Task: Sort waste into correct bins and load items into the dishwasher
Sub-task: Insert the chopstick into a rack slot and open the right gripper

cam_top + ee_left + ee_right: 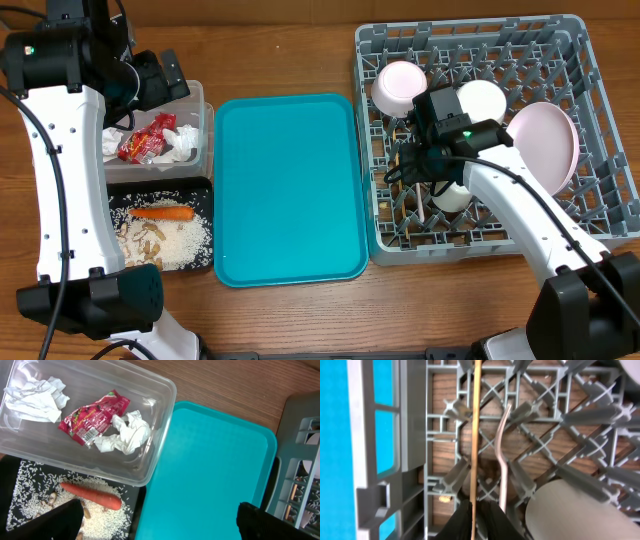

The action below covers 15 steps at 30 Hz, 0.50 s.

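The grey dish rack [600,215] holds a pale plate [546,143], two white bowls [398,85] [482,98] and a small white cup [450,197]. My right gripper [475,512] is slightly open above the thin wooden chopstick [476,430], low over the rack's lattice floor [445,440] beside the white fork [503,460]. The clear tub [150,455] holds the red wrapper [92,417] and white napkins [125,435]. The black tray [200,186] holds rice, beige bits and the carrot [92,496]. My left gripper [160,522] is open and empty above the tub and tray.
A large flat teal tray [290,185] lies between the bins and the rack, bare. The wooden table [300,40] shows behind and in front of it.
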Each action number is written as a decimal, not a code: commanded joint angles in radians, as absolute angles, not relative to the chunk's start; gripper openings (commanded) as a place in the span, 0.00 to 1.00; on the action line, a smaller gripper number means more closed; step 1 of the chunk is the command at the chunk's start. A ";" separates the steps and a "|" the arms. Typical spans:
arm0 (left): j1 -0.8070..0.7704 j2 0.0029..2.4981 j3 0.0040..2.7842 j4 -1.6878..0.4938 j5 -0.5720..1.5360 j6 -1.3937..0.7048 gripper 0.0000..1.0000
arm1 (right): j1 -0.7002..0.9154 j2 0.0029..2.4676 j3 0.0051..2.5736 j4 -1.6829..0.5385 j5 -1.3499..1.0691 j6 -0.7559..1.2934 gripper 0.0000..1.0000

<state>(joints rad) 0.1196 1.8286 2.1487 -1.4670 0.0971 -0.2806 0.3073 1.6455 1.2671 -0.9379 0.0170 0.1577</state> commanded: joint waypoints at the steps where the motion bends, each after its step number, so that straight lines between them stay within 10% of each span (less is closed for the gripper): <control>1: 0.118 1.827 2.162 -1.465 0.101 -0.276 1.00 | 0.303 1.629 1.351 -0.955 -0.028 0.160 0.15; 8: 0.118 1.827 2.162 -1.465 0.101 -0.276 1.00 | 0.303 1.615 1.414 -0.919 -0.029 0.160 0.60; 10: 0.117 1.827 2.162 -1.465 0.101 -0.276 1.00 | 0.303 1.615 1.414 -0.896 -0.029 0.160 1.00; 15: 0.117 1.827 2.162 -1.465 0.101 -0.276 1.00 | 0.303 1.615 1.414 -0.900 -0.029 0.160 1.00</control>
<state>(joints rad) 0.1196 1.8286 2.1487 -1.4670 0.0971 -0.2806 0.3073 1.6390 1.3876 -0.9020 -0.0227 0.1566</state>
